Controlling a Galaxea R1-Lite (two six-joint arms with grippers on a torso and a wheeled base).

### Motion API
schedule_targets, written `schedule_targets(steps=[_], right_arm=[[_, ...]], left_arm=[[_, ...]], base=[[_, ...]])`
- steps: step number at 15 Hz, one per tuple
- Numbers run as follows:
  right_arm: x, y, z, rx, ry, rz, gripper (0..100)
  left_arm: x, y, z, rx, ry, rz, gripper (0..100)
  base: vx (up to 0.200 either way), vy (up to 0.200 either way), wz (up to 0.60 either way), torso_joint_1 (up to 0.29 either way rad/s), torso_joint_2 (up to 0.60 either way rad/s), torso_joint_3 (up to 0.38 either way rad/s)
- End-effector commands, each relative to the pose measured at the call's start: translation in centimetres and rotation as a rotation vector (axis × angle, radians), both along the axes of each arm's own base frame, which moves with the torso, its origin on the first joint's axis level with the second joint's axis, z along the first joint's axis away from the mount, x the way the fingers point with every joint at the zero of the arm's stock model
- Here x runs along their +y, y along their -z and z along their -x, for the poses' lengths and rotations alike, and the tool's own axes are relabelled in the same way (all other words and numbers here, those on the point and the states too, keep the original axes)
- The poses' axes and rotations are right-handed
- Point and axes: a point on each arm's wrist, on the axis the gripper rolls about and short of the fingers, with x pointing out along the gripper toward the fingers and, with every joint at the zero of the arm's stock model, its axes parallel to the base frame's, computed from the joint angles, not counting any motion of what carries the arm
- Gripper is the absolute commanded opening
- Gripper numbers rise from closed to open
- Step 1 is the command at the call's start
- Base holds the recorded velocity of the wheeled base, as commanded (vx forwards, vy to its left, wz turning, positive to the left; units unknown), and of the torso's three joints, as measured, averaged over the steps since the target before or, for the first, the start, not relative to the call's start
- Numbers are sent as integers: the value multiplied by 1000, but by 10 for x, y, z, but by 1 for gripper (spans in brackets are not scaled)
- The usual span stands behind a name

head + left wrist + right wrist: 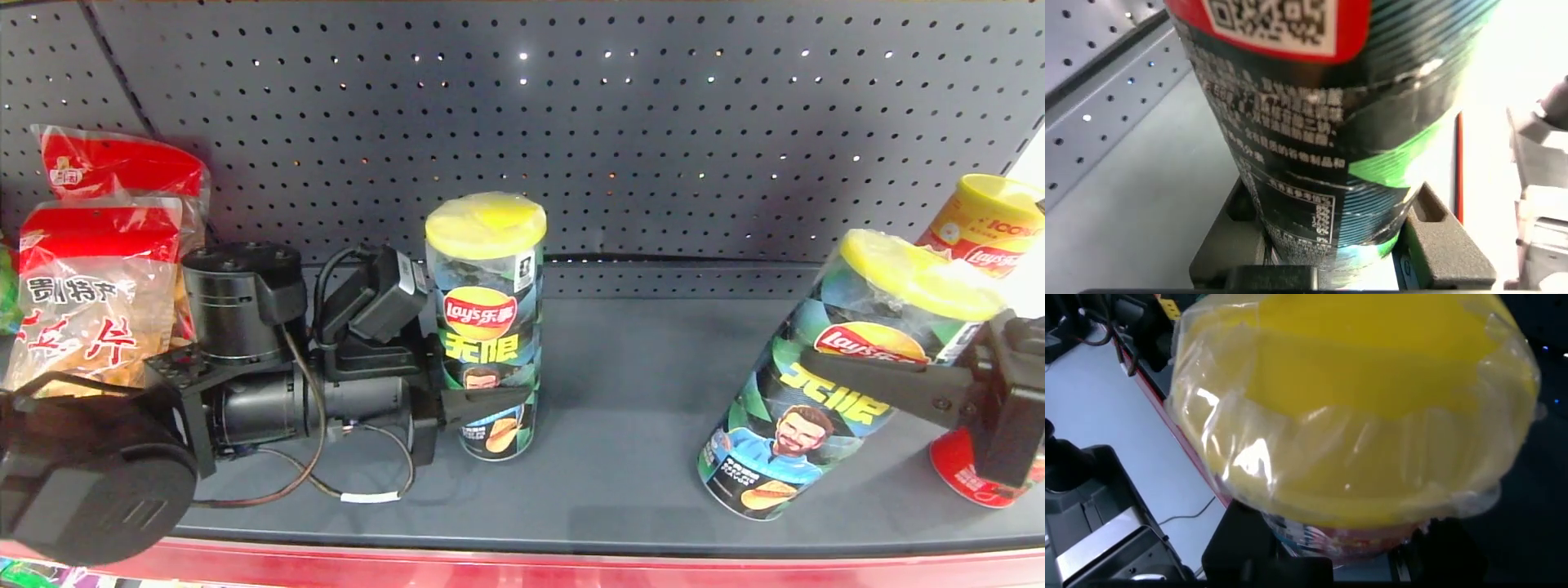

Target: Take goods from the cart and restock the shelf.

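Fingers point(482, 398) of the left gripper point(494, 408) were closed on the lower part of the left can point(488, 327). One dark pad lay across its front and the other was hidden behind it. In the left wrist view the can sat between both pads, touching each. It stood upright on the shelf point(637, 441) with its long axis vertical, yellow lid up and base flat on the dark deck. It was near the middle, a little forward of the pegboard point(653, 122).

The right gripper point(829, 367) clamped the right can point(775, 441) about mid-body (the near finger lay across the label, the far one was hidden behind the can). This can was tilted. Its long axis leaned with the lid up and toward the robot's right, and the base down and toward the left, near the front of the deck. Whether the low rim of the base touched the deck could not be told. Clear film wrapped its yellow lid.

Just behind it stood a third can point(984, 233), orange-red with a yellow lid. Its middle was hidden by the gripper and its side was cut off at the edge. Bags point(98, 278) with red tops stood at the far left of the shelf, partly hidden by the left arm.
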Motion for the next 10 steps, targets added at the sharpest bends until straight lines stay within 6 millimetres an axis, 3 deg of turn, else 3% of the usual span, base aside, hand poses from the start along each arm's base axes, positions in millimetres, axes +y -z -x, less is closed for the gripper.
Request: schedule_targets(steps=[1, 10], right_arm=[[2, 0, -3, 4, -4, 2, 0], [3, -4, -6, -5, -1, -1, 0]], left_arm=[[5, -3, 12, -5, 4, 3, 0], [-11, 11, 18, 44, 65, -26, 0]], base=[[0, 0, 0, 0, 0, 0], [0, 0, 0, 0, 0, 0]])
